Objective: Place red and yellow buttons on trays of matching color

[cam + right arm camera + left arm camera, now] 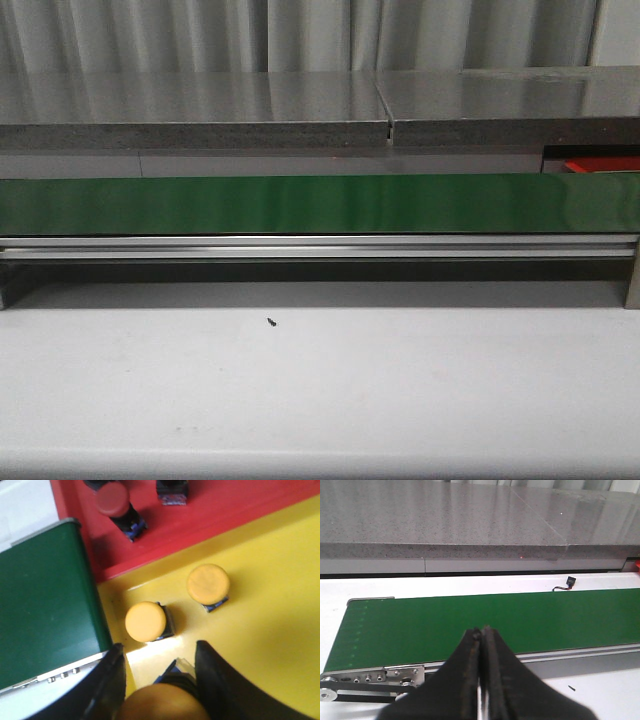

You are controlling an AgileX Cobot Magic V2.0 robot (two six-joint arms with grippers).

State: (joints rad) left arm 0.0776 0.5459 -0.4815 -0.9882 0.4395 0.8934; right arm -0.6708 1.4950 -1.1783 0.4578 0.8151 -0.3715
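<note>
Yellow button in my right jaws: a yellow button (162,704) sits between the two fingers of my right gripper (159,680), cap toward the camera, over the yellow tray (270,630); whether the pads are pressing on it I cannot tell.
Yellow buttons beyond: two more (145,621) (208,584) stand upright on the yellow tray, near each other but apart.
Red tray: the red tray (235,505) lies edge to edge with the yellow one; a red button (113,501) stands on it, tilted, with a second dark button base (172,490) beside it, its cap out of sight.
My left gripper: left gripper (481,645) has its fingers pressed together with nothing between them, hanging over the near edge of the green conveyor belt (495,620).
Behind the belt: a small black connector (568,582) on the white surface, then a grey stone counter (445,520).
Front view: the belt (320,204), white table (320,390), stone counter, curtain and part of the red tray show, no arms.
</note>
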